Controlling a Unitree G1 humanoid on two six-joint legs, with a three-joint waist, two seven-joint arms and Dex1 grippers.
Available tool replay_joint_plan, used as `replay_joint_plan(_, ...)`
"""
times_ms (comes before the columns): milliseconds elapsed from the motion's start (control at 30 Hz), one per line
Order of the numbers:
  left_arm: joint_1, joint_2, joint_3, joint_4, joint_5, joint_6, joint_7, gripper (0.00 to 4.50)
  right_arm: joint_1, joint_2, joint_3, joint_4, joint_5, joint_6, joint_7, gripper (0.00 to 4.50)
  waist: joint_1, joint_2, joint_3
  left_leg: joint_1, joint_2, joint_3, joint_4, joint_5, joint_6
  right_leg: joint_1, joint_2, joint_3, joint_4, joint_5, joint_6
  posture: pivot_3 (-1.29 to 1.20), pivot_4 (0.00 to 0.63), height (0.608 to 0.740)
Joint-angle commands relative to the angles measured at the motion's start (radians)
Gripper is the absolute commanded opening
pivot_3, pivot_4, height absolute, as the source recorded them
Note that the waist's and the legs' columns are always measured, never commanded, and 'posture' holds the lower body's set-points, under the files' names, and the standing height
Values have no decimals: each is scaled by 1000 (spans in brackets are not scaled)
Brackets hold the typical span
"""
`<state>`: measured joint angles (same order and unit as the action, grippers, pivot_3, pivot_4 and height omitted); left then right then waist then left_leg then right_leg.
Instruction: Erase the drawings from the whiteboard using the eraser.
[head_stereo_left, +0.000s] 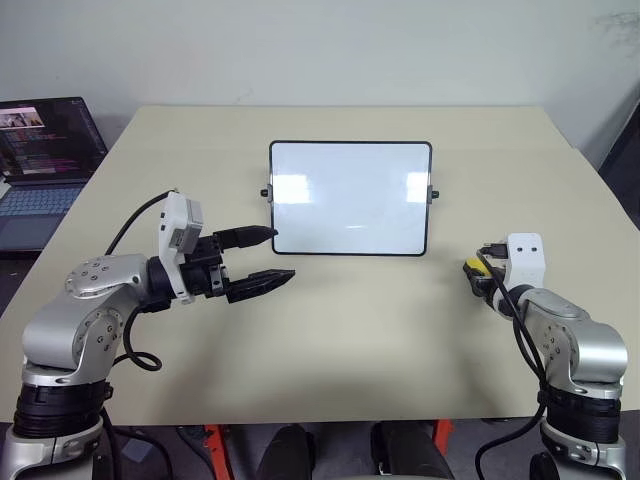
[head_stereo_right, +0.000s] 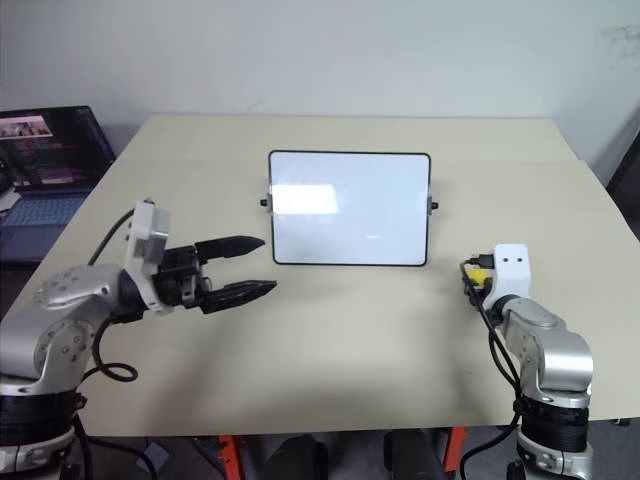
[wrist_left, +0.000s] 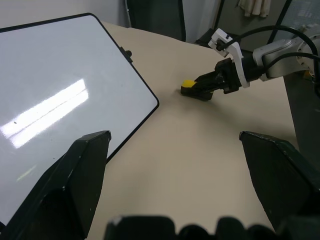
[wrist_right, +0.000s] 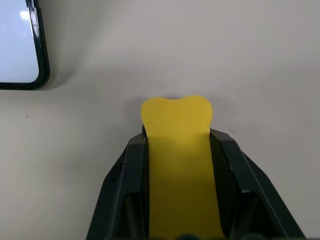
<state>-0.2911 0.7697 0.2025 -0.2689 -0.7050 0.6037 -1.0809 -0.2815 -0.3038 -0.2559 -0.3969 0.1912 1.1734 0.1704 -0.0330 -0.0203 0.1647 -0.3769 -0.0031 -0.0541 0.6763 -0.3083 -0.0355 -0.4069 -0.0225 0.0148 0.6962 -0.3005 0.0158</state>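
While small yellow rectangular eraser (wrist_right: 176, 165) sits clamped between right gripper's (head_stereo_left: 478, 277) two black fingers, low over beige tabletop (head_stereo_left: 350, 340), off whiteboard's right lower corner. Small white rectangular whiteboard (head_stereo_left: 350, 197) with thin black frame and side knobs lies mid-table, surface showing glare patches; digit drawings not discernible. Left gripper (head_stereo_left: 268, 257) hovers just beside board's lower left corner, pointing toward it, fingers spread apart, nothing between them. Dark open laptop (head_stereo_left: 45, 160) stands off table's left edge.
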Motion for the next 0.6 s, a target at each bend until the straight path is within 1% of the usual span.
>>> replay_joint_plan(33,-22,18,19,-10,-8,-16,-5,4500,7,9,-24,-52,14,4,-12,1271,0,0,0,0,0,0,0,0,0,0,0,0,0,0,0,0,150,740)
replay_joint_plan(200,-30,17,15,-2,-6,-17,-10,4500,11,14,-25,-54,15,9,-14,1271,0,0,0,0,0,0,0,0,0,0,0,0,0,0,0,0,150,740)
replay_joint_plan(267,-29,17,15,-2,-5,-17,-10,4500,11,14,-25,-54,15,9,-16,1999,0,0,0,0,0,0,0,0,0,0,0,0,0,0,0,0,150,740)
replay_joint_plan(300,-28,17,16,-2,-5,-17,-11,4500,11,15,-26,-55,16,9,-18,2207,0,0,0,0,0,0,0,0,0,0,0,0,0,0,0,0,150,740)
replay_joint_plan(367,-26,19,18,-1,-5,-17,-12,4500,12,17,-27,-55,19,10,-23,2884,0,0,0,0,0,0,0,0,0,0,0,0,0,0,0,0,150,740)
replay_joint_plan(500,-27,21,20,1,-5,-17,-14,4500,14,16,-24,-54,23,9,-29,4337,0,0,0,0,0,0,0,0,0,0,0,0,0,0,0,0,150,740)
replay_joint_plan(533,-26,21,20,-1,-5,-16,-13,4500,13,16,-25,-55,26,10,-30,4427,0,0,0,0,0,0,0,0,0,0,0,0,0,0,0,0,150,740)
replay_joint_plan(600,-24,20,20,-3,-6,-15,-12,4500,10,19,-27,-59,30,10,-35,4427,0,0,0,0,0,0,0,0,0,0,0,0,0,0,0,0,150,740)
